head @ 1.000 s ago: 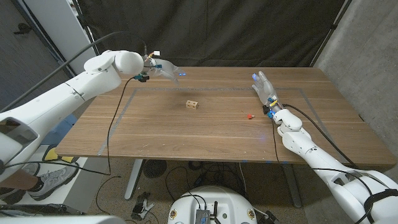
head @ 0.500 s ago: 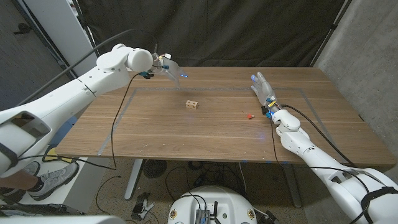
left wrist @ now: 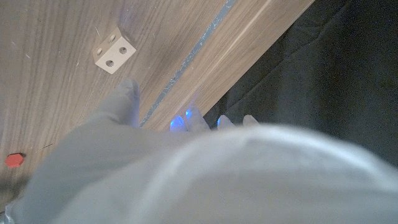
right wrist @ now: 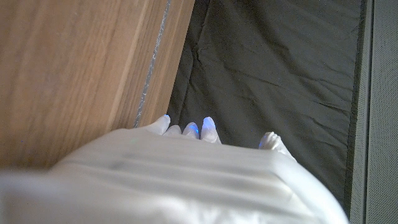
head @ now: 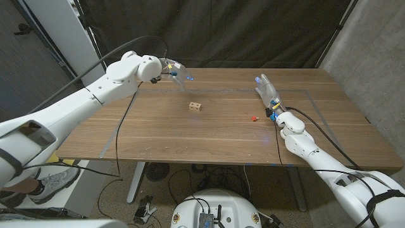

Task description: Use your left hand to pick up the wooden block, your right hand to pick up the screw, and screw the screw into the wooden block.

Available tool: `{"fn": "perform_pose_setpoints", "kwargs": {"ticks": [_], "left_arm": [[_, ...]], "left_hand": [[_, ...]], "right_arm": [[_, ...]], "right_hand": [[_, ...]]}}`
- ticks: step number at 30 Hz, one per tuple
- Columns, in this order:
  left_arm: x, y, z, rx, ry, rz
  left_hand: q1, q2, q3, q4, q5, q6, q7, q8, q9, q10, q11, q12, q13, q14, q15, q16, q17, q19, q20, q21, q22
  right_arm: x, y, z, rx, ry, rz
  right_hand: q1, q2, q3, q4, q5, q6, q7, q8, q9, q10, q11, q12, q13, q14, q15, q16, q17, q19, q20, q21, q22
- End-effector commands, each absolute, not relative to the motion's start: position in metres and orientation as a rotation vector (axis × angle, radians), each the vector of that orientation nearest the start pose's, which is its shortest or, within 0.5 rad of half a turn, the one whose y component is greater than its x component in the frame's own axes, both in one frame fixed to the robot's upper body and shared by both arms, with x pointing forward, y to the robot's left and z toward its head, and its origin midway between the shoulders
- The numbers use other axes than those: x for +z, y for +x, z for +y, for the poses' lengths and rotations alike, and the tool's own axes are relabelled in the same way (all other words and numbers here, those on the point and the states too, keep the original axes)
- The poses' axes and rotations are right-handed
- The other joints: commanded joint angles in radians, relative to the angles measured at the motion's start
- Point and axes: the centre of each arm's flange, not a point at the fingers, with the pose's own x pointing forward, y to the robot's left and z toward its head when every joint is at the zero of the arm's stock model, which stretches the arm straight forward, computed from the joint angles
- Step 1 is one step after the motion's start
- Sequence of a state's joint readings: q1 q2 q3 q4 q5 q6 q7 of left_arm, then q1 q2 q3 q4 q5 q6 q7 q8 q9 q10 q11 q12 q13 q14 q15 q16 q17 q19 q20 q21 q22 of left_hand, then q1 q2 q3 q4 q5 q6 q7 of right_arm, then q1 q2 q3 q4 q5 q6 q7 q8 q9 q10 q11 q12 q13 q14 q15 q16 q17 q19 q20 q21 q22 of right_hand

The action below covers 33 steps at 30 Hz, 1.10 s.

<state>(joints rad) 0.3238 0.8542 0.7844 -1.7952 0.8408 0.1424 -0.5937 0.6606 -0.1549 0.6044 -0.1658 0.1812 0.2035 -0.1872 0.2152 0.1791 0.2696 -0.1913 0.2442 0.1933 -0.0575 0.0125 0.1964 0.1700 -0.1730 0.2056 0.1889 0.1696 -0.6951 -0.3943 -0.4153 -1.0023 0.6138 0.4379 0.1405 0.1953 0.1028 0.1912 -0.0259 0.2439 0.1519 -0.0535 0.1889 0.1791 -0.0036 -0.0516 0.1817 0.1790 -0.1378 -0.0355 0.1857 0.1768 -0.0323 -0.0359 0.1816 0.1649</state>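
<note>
A small pale wooden block (head: 196, 106) with round holes in its faces sits near the middle of the table; the left wrist view shows the block (left wrist: 114, 51) too. A small red screw (head: 255, 118) lies to its right, also seen as a red screw (left wrist: 13, 160) from the left wrist. My left hand (head: 176, 72) hovers above the table's far edge, behind and left of the block, fingers spread, holding nothing. My right hand (head: 269, 92) stands just behind the screw, fingers extended and empty. The wrist views show each hand's palm side, left hand (left wrist: 186, 168) and right hand (right wrist: 174, 174).
The wooden table (head: 158, 136) carries a taped rectangle outline (head: 130, 101). A black curtain (head: 240, 31) hangs behind the far edge. A cable (head: 116, 133) droops from my left arm across the table's left part. A person's shoe (head: 54, 183) shows on the floor at left.
My left arm has swung to the right along the far edge, bringing its hand closer to the block. The right hand, the block and the screw have stayed put.
</note>
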Motion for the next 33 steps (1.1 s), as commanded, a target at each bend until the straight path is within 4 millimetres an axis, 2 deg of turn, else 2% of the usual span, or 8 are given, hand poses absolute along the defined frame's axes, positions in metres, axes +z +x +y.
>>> {"fn": "perform_pose_setpoints", "kwargs": {"ticks": [1, 4, 12, 13, 14, 22, 24, 33], "left_arm": [[0.136, 0.591, 0.186, 0.052, 2.040, -0.463], [0.133, 0.594, 0.184, 0.026, 2.030, -0.439], [0.124, 0.602, 0.176, -0.027, 2.001, -0.406], [0.123, 0.603, 0.176, -0.023, 1.990, -0.407], [0.122, 0.603, 0.174, -0.027, 1.989, -0.414], [0.111, 0.610, 0.167, -0.060, 1.984, -0.419], [0.110, 0.612, 0.166, -0.070, 1.977, -0.410], [0.103, 0.618, 0.158, -0.076, 1.993, -0.400]], "left_hand": [[0.005, -0.003, -0.008, 0.003, 0.004, 0.011, -0.003, 0.008, 0.005, 0.010, 0.000, 0.004, 0.005, 0.004, 0.000, 0.003, 0.002, -0.063, 0.003, 0.004, 0.004], [-0.005, -0.006, -0.020, 0.008, 0.004, -0.001, -0.013, -0.004, 0.004, 0.002, -0.010, -0.004, 0.004, 0.009, -0.002, 0.001, 0.002, -0.056, 0.005, 0.005, 0.004], [-0.008, -0.004, -0.035, 0.009, 0.006, -0.018, -0.029, -0.017, 0.004, -0.024, 0.002, -0.022, 0.003, -0.014, 0.004, -0.012, 0.001, -0.063, 0.007, -0.001, 0.003], [-0.008, -0.003, -0.036, 0.009, 0.006, -0.018, -0.029, -0.018, 0.004, -0.023, 0.001, -0.022, 0.002, -0.014, 0.005, -0.012, 0.001, -0.064, 0.007, -0.001, 0.003], [-0.008, -0.001, -0.036, 0.010, 0.007, -0.017, -0.030, -0.018, 0.004, -0.022, 0.000, -0.022, 0.002, -0.014, 0.005, -0.012, 0.001, -0.065, 0.007, -0.001, 0.003], [-0.002, 0.012, -0.038, 0.011, 0.008, -0.014, -0.033, -0.019, 0.004, 0.003, 0.007, -0.016, 0.001, -0.005, 0.008, -0.009, 0.001, -0.058, 0.005, 0.001, 0.003], [-0.001, 0.020, -0.040, 0.013, 0.007, -0.008, -0.033, -0.019, 0.004, 0.005, 0.008, -0.018, 0.001, 0.006, 0.031, -0.006, 0.000, -0.053, 0.005, 0.002, 0.003], [0.007, 0.029, -0.044, 0.012, 0.008, 0.009, -0.033, -0.016, 0.005, 0.041, 0.006, -0.010, 0.001, 0.033, 0.043, -0.001, 0.000, -0.041, 0.005, 0.004, 0.003]], "right_arm": [[-0.031, 0.685, -0.272, 0.230, 0.033, -0.626], [-0.032, 0.685, -0.272, 0.229, 0.032, -0.625], [-0.034, 0.684, -0.271, 0.224, 0.038, -0.626], [-0.034, 0.684, -0.271, 0.223, 0.038, -0.625], [-0.034, 0.683, -0.271, 0.220, 0.037, -0.625], [-0.032, 0.681, -0.274, 0.208, 0.033, -0.629], [-0.032, 0.681, -0.274, 0.206, 0.034, -0.631], [-0.035, 0.680, -0.275, 0.196, 0.040, -0.629]], "right_hand": [[0.013, -0.004, 0.001, -0.007, -0.001, 0.007, -0.002, 0.005, 0.004, 0.006, 0.000, 0.009, 0.003, -0.006, 0.009, 0.004, 0.003, -0.011, -0.008, 0.002, 0.003], [0.014, -0.004, 0.001, -0.007, -0.002, 0.006, -0.001, 0.005, 0.004, 0.006, 0.000, 0.009, 0.003, -0.006, 0.008, 0.004, 0.003, -0.012, -0.008, 0.002, 0.003], [0.015, -0.005, 0.002, -0.009, -0.002, 0.006, 0.000, 0.004, 0.004, 0.008, 0.004, 0.010, 0.003, -0.005, 0.009, 0.005, 0.004, -0.012, -0.008, 0.002, 0.004], [0.015, -0.005, 0.002, -0.010, -0.003, 0.006, 0.001, 0.004, 0.005, 0.010, 0.020, 0.010, 0.004, -0.005, 0.011, 0.005, 0.004, -0.013, -0.008, 0.003, 0.004], [0.015, -0.005, 0.002, -0.011, -0.003, 0.006, 0.002, 0.004, 0.005, 0.011, 0.020, 0.011, 0.004, -0.005, 0.011, 0.005, 0.004, -0.014, -0.008, 0.003, 0.004], [0.015, -0.006, 0.002, -0.012, -0.004, 0.006, 0.010, 0.004, 0.005, 0.012, 0.020, 0.011, 0.004, -0.006, 0.014, 0.005, 0.005, -0.018, -0.010, 0.002, 0.004], [0.015, -0.006, 0.002, -0.012, -0.004, 0.007, 0.010, 0.004, 0.005, 0.012, 0.021, 0.011, 0.004, -0.006, 0.014, 0.005, 0.005, -0.018, -0.010, 0.002, 0.004], [0.015, -0.006, 0.002, -0.013, -0.005, 0.005, 0.008, 0.002, 0.005, 0.012, 0.020, 0.010, 0.004, -0.007, 0.014, 0.005, 0.005, -0.019, -0.011, 0.002, 0.004]]}}
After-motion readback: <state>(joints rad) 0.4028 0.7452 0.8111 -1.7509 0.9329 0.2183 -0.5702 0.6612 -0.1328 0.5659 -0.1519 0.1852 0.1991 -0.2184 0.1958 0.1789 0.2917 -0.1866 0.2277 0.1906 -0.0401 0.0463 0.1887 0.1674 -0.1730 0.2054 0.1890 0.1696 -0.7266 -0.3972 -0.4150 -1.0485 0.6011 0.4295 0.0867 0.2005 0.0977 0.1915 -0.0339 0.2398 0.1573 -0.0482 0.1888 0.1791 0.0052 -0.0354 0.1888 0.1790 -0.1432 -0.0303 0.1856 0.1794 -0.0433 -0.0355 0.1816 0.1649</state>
